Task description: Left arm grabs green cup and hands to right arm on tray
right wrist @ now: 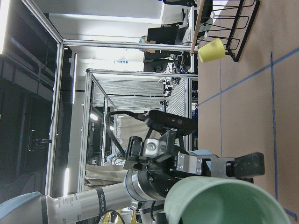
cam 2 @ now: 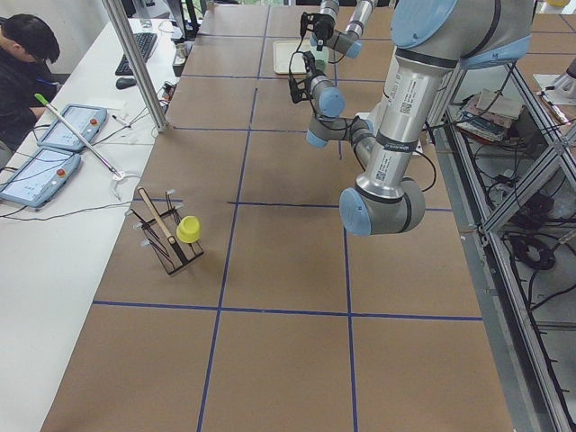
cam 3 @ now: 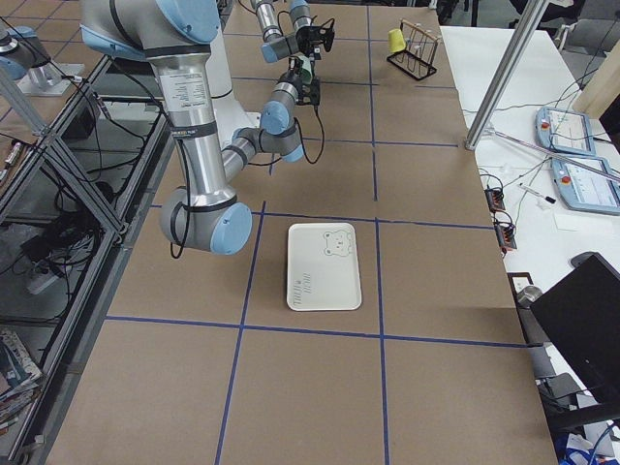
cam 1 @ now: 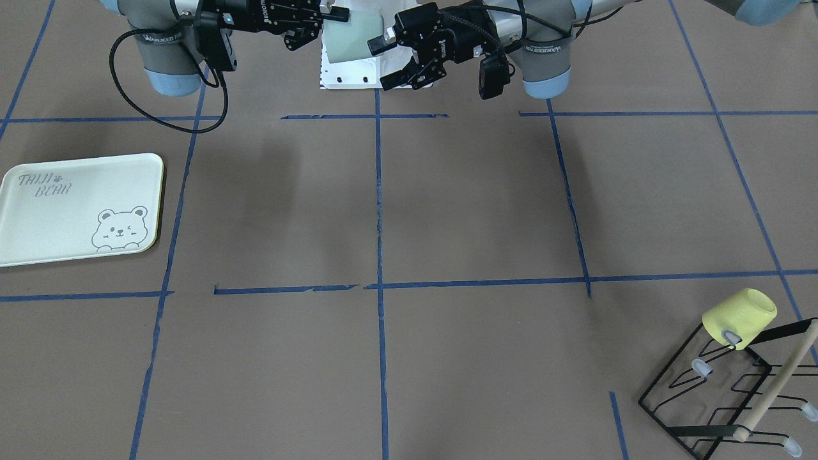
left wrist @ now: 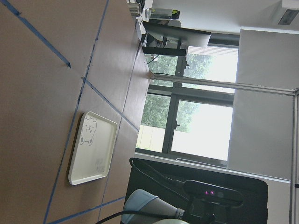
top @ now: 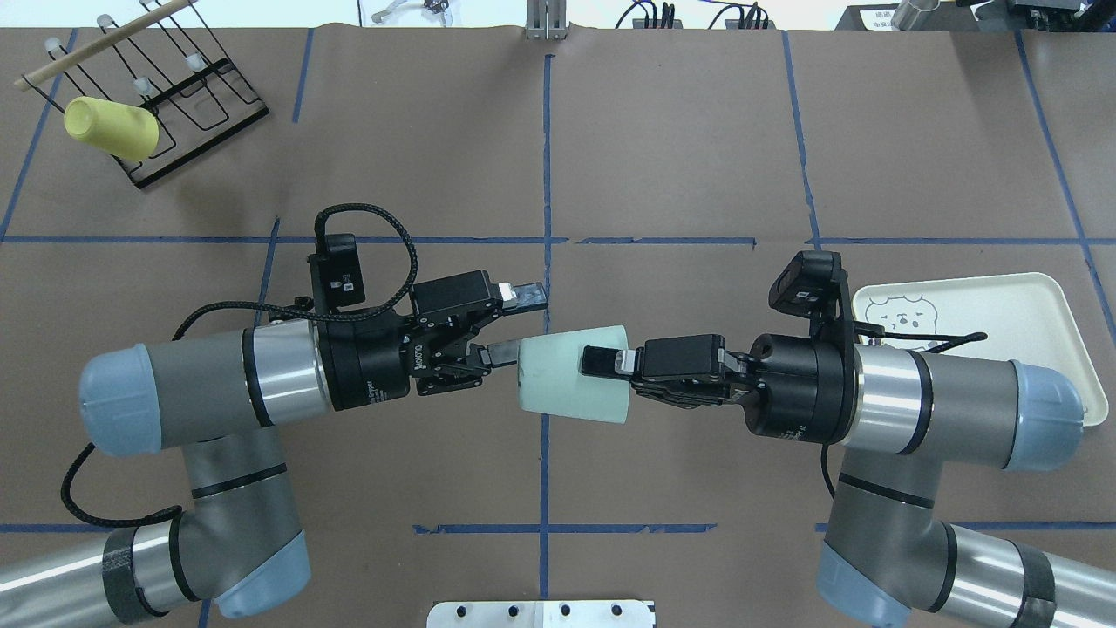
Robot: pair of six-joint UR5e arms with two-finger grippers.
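Observation:
The pale mint-green cup (top: pixel 571 377) lies on its side in mid-air over the table's centre line, also in the front view (cam 1: pixel 351 37). My right gripper (top: pixel 597 366) is shut on its rim, one finger on the outside of the wall; the other is hidden. The cup's rim fills the bottom of the right wrist view (right wrist: pixel 224 203). My left gripper (top: pixel 520 324) is open at the cup's base, its jaws spread wide, the lower finger close to the base. The cream-green bear tray (top: pixel 1029 305) lies on the table under my right arm, also in the front view (cam 1: pixel 64 217).
A black wire rack (top: pixel 200 83) with a yellow cup (top: pixel 113 126) on a peg stands at the far left corner, also in the front view (cam 1: pixel 740 316). A white mounting plate (top: pixel 540 613) sits at the robot's base. An operator (cam 2: pixel 22 54) sits at a side desk.

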